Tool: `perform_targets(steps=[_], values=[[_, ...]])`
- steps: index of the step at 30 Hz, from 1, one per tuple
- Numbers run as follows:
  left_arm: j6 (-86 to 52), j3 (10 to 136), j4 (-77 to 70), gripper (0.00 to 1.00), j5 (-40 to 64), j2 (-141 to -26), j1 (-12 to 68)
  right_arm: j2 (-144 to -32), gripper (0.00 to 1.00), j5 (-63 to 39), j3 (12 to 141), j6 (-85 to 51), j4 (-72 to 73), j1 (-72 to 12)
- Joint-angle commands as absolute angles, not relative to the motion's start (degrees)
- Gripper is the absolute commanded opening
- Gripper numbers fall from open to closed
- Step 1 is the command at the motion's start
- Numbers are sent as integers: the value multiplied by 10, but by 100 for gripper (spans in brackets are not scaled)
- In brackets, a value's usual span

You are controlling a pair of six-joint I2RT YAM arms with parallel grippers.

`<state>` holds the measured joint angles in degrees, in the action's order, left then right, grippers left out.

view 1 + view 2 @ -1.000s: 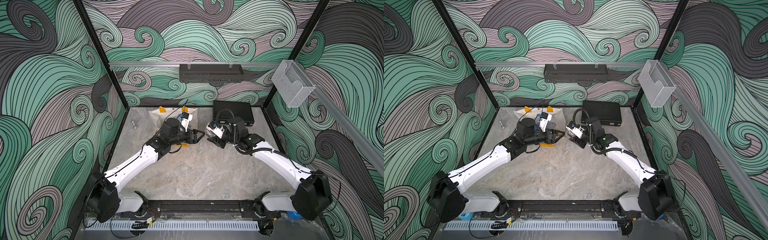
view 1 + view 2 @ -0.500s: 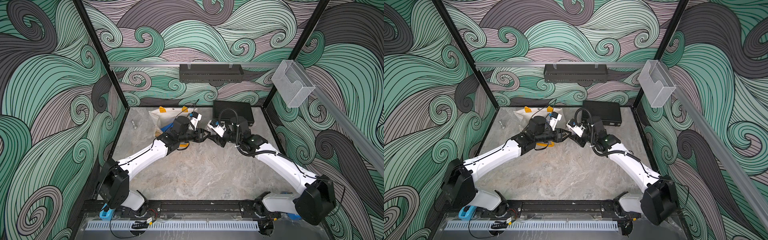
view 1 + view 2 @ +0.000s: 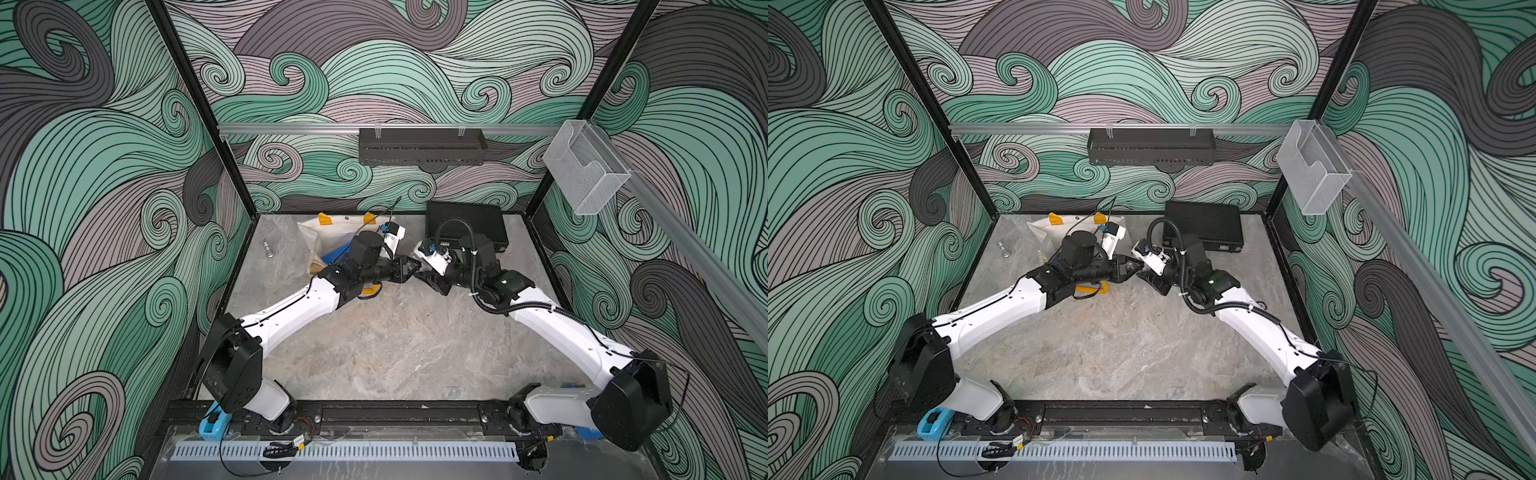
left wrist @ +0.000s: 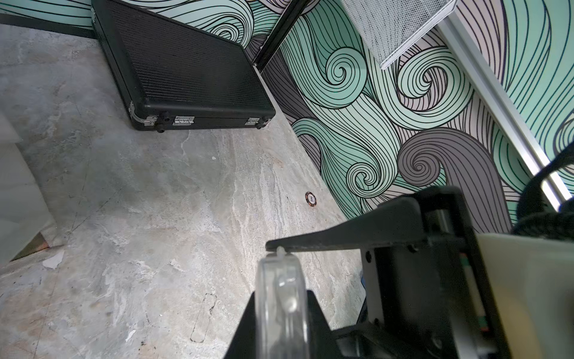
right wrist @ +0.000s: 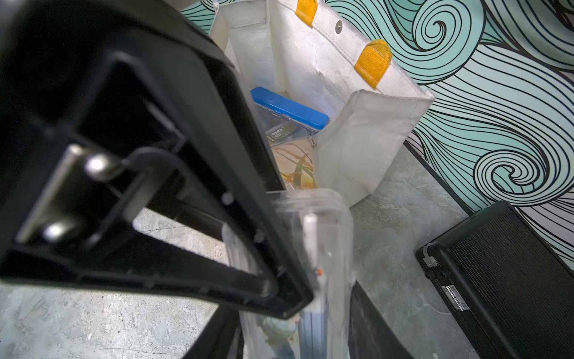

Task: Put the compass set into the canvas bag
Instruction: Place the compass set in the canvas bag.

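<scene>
Held over the counter (image 3: 395, 340) just right of the far-left canvas bag (image 3: 322, 235), the clear-cased compass set (image 4: 281, 298), gripped by the right hand (image 3: 1145, 272), has now been clenched by the left hand (image 3: 1126, 268) too, so a handover toward the bag is judged underway.

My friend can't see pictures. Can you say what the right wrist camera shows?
A clear case is clamped by the black left pincer, close to the camera. Behind it is an open white bag with orange handles and a blue box inside. A black case lies on the grey table.
</scene>
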<state>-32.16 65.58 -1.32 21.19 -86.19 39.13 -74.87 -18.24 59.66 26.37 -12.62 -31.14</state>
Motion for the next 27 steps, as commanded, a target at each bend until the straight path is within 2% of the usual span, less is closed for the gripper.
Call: perform_targets(steps=[1,5,7,13,15,22,27], values=[[-315,680,-29,11,213,-870,394,-748,35,-200,598,270,-113,-320],[-313,679,-26,8,212,-867,394,-751,38,-196,600,272,-109,-323],[-311,678,-27,7,207,-864,394,-751,42,-193,599,269,-106,-323],[-292,674,-17,6,181,-851,392,-729,75,-157,586,237,-85,-324],[-284,672,-8,6,155,-839,391,-712,100,-143,586,232,-91,-324],[-219,666,56,6,9,-745,369,-637,100,-25,575,158,-103,-311],[-173,666,114,7,-97,-674,318,-613,100,21,551,120,-125,-288]])
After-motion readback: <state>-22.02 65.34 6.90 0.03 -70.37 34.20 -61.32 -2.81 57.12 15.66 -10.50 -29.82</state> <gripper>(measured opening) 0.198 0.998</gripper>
